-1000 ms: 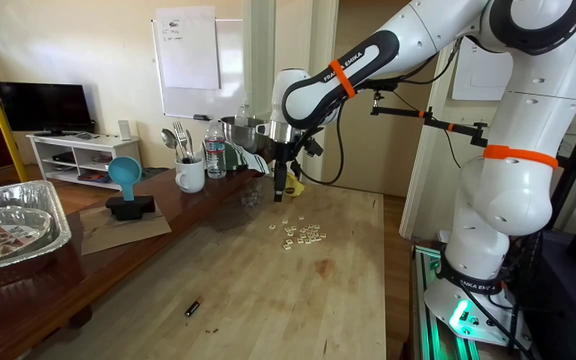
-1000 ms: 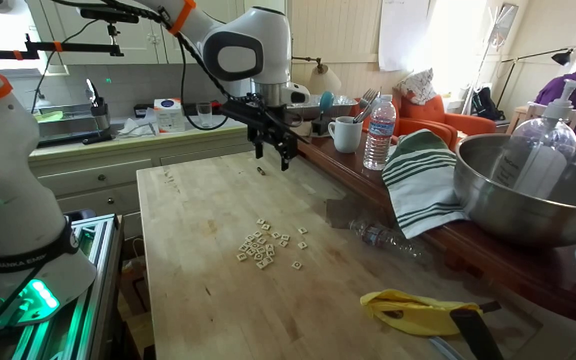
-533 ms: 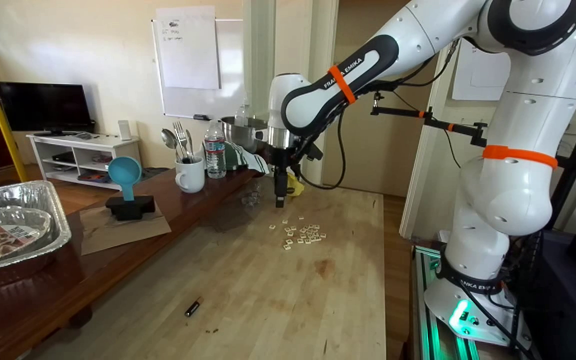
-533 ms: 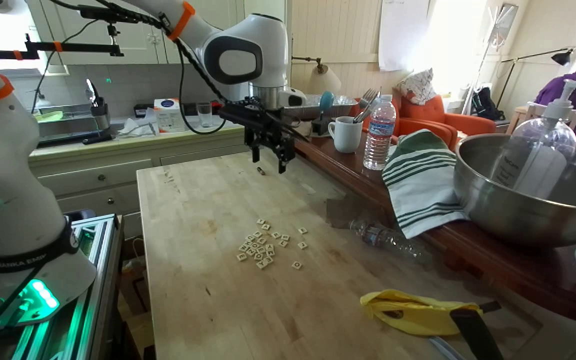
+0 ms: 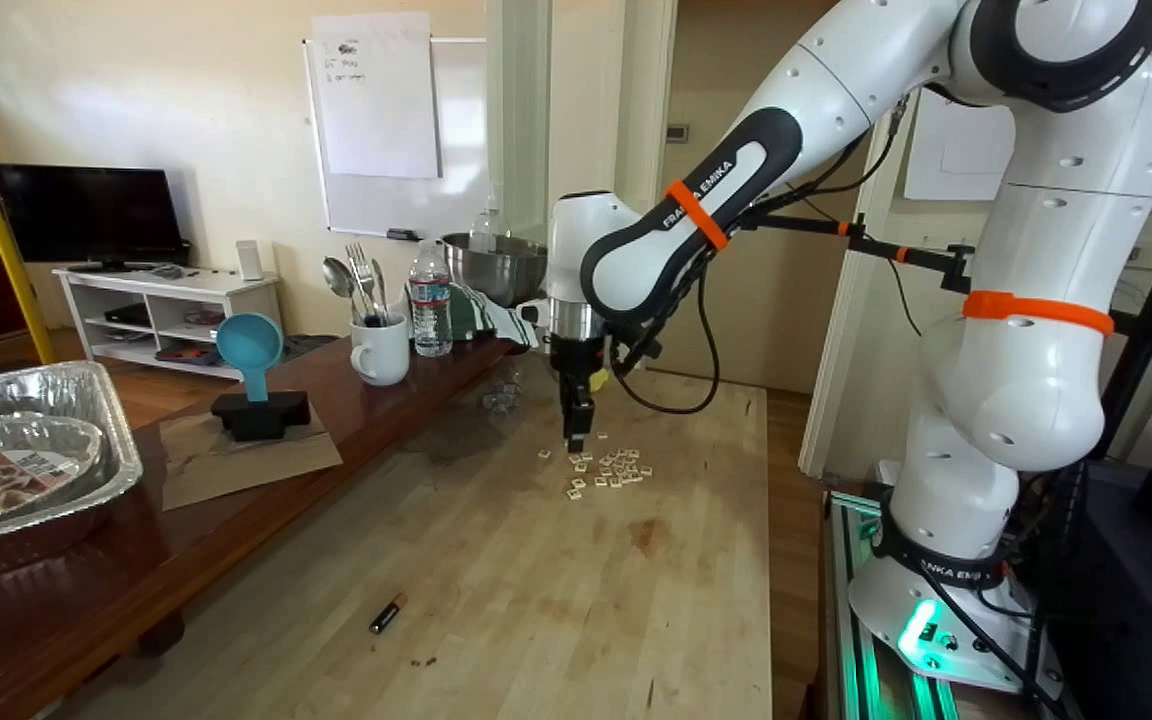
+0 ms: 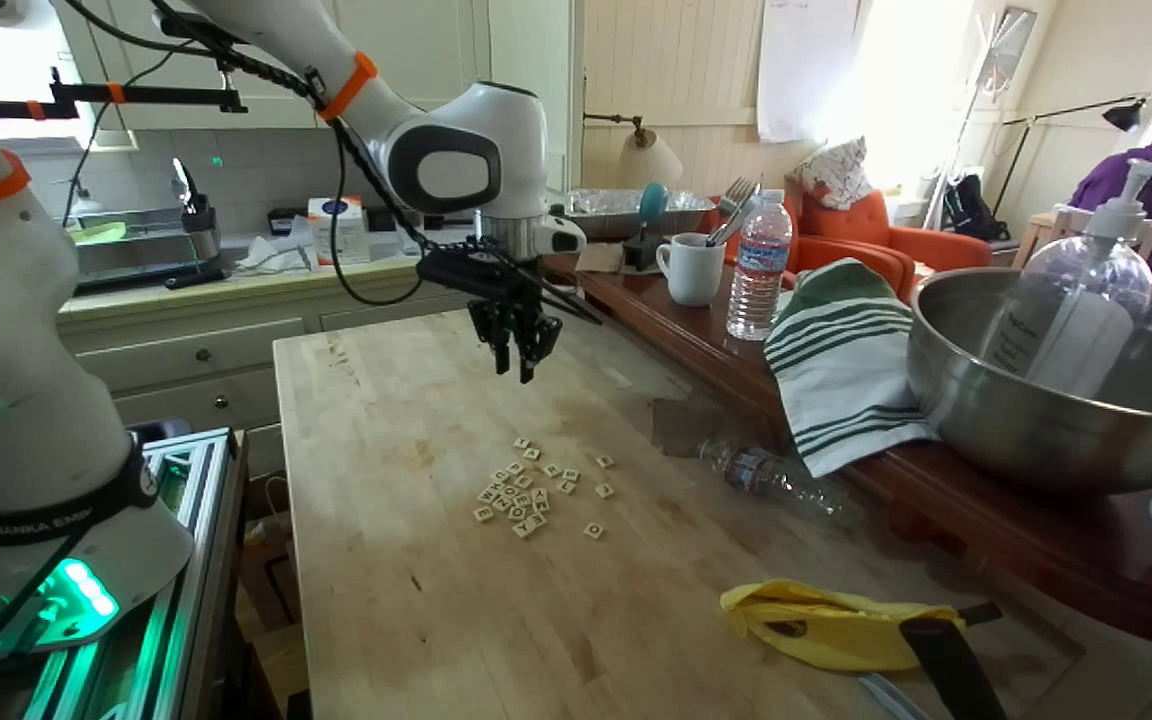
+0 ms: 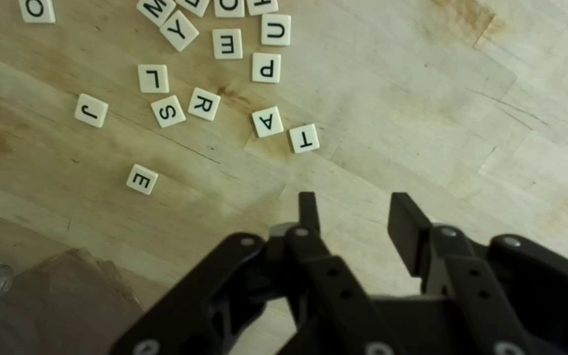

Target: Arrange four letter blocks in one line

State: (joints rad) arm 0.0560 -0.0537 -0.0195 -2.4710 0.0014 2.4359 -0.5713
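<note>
Several small cream letter blocks lie loosely scattered on the wooden table, most of them bunched together; an O block point(image 6: 593, 531) lies apart, and another block point(image 5: 575, 494) shows at the group's edge. In the wrist view the T block point(image 7: 304, 138) and A block point(image 7: 267, 122) are nearest the fingertips, with the P block point(image 7: 266, 68) and R block point(image 7: 204, 104) farther off and the E block point(image 7: 141, 179) alone to the left. My gripper point(image 7: 353, 197) hangs above the table beside the group, partly open, only bare wood showing between its fingers. Both exterior views show the gripper point(image 6: 515, 374) pointing down.
A battery point(image 5: 387, 613) lies on the table. A clear bottle point(image 6: 776, 480) lies near the raised dark wood ledge point(image 6: 676, 330), which carries a mug point(image 6: 691, 270), a water bottle point(image 6: 760, 265), a striped towel point(image 6: 841, 370) and a steel bowl point(image 6: 1066, 420). A yellow pouch point(image 6: 836, 625) sits at a corner.
My gripper has come down towards the table, and its fingers have drawn closer together, mostly in the last half second. The letter blocks have not moved.
</note>
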